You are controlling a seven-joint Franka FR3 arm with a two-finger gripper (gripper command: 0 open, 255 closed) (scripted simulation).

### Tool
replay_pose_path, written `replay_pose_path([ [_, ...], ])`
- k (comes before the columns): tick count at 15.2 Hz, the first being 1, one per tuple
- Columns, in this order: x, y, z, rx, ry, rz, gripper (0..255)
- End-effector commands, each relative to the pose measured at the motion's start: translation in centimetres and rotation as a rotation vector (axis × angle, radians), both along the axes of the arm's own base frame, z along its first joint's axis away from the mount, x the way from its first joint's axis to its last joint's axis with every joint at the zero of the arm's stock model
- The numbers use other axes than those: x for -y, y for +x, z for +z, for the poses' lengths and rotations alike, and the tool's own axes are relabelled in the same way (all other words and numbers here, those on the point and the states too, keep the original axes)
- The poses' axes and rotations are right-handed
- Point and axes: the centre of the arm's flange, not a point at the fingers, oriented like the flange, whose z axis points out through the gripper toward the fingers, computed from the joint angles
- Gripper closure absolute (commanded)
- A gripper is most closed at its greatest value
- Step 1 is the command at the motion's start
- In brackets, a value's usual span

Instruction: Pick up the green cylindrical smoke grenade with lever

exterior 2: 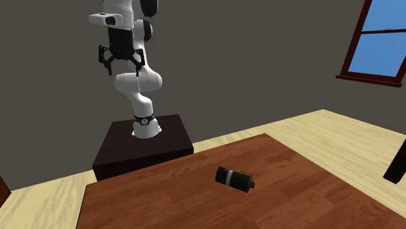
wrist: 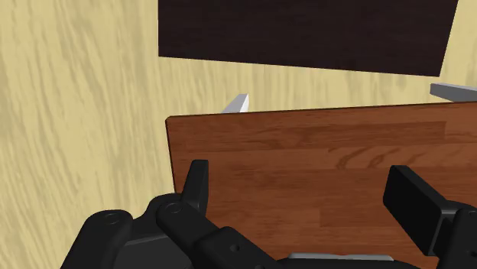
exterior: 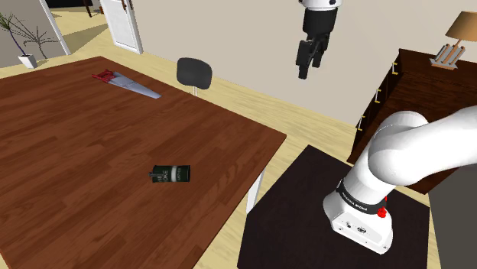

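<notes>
Lying on its side, your dark green grenade (exterior: 170,174) rests on the wooden surface (exterior: 69,153), well apart from the saw (exterior: 126,82). Note the pincer (exterior: 308,69) hangs high above the surface's corner, fingers spread wide, gripping nothing.

My gripper (exterior 2: 122,65) hangs high, fingers (exterior 2: 106,64) spread, holding nothing. The dark green grenade (exterior 2: 233,177) lies on its side on the wooden table (exterior 2: 189,205), well below my fingers and well apart from them.
</notes>
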Motion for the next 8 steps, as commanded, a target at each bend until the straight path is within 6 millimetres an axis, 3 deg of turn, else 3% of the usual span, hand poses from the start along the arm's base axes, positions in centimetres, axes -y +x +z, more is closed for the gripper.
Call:
replay_pose_path([
  [1, 0.0, 0.0, 0.0, 0.0, 0.0, 0.0, 0],
  [8, -4.5, 5.1, -5.8, 0.021, 0.006, 0.107, 0],
])
